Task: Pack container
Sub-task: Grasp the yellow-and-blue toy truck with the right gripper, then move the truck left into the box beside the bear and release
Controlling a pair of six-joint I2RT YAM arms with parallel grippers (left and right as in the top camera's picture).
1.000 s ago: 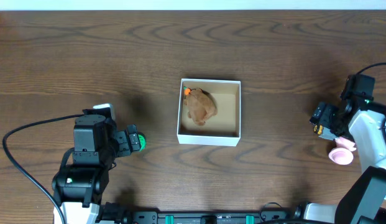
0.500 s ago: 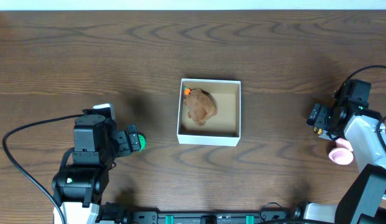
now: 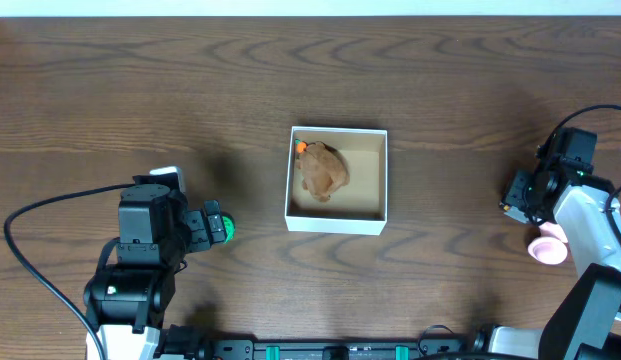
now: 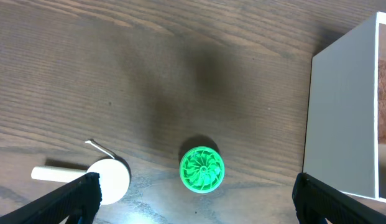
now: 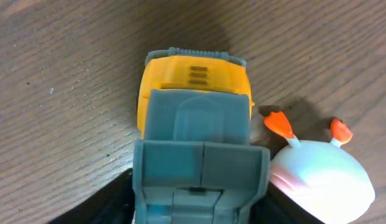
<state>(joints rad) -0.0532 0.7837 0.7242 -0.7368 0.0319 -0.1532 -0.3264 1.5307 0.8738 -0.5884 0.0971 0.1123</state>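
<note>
White cardboard, tan inside: from overhead the small square open-top container (image 3: 335, 225) sits mid-counter (image 3: 440, 90). A lumpy brown soft toy (image 3: 323, 172) lies in it against the wall on the left arm's side, with an orange bit at the far corner. Well out from the container on that side I see my left gripper (image 3: 212, 227) beside a small green ribbed plastic disc (image 3: 225, 228). Well out on the opposite side my right gripper (image 3: 514, 200) is at a yellow and grey plastic toy truck (image 3: 509, 208), and a pink-and-white domed toy (image 3: 548, 247) lies just beyond it, further from the container.

On the left wrist camera the left gripper (image 4: 197, 186) is spread wide and holds nothing. The green disc (image 4: 202, 168) rests on the counter between its fingers, and a white round peg with a short handle (image 4: 109, 180) lies beside the finger farther from the container. The container's white outer wall (image 4: 339, 112) stands near the other finger, clear of it.

On the right wrist camera the right gripper (image 5: 199, 208) is closed down to the truck's width, with a dark finger pressed to each side of the grey body (image 5: 194, 118). The domed toy (image 5: 323, 180), with orange stalks, lies close beside the truck.
</note>
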